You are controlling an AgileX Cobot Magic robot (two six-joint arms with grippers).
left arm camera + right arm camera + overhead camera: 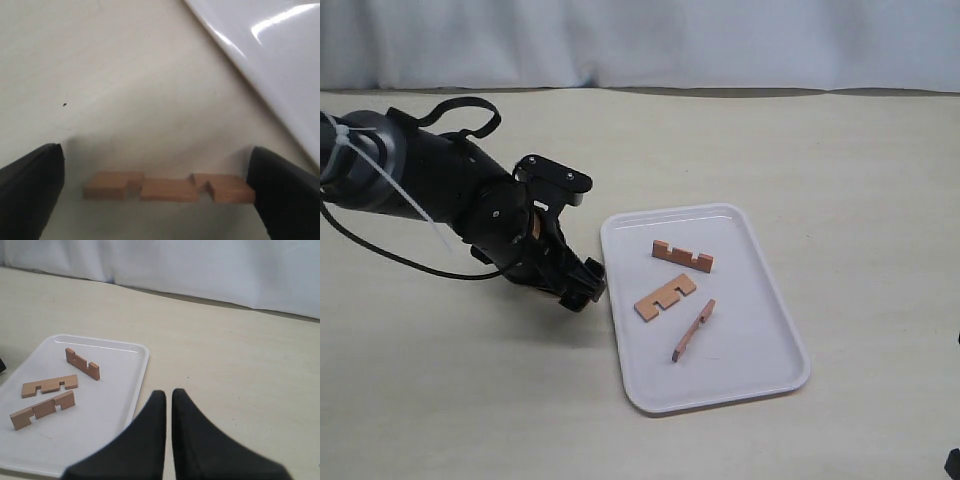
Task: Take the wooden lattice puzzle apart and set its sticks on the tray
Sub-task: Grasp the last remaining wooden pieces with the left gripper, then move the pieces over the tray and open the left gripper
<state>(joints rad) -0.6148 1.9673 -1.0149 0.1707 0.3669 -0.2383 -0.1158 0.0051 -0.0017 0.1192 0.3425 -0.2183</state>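
setting: robotics lab bench | seen: bare beige tabletop (840, 150); plain white cloth backdrop (640, 40) behind; black robot arm (450, 190) with zip tie and loose cable; sole furnishing a white tray (750, 330)

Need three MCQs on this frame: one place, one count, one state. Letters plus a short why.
1. Where is the loose reddish-brown notched wooden stick?
A. on the glossy white rectangular plastic tray
B. stacked on another stick
C. on the beige table, between the left gripper's fingers

2. How many sticks lie on the tray?
A. two
B. three
C. four

3. The left gripper is:
A. open
B. shut on a stick
C. shut, empty

1 C: the left wrist view shows it on the table between the fingers.
2 B: three lie inside the rim.
3 A: the fingers stand wide apart, either side of the stick.
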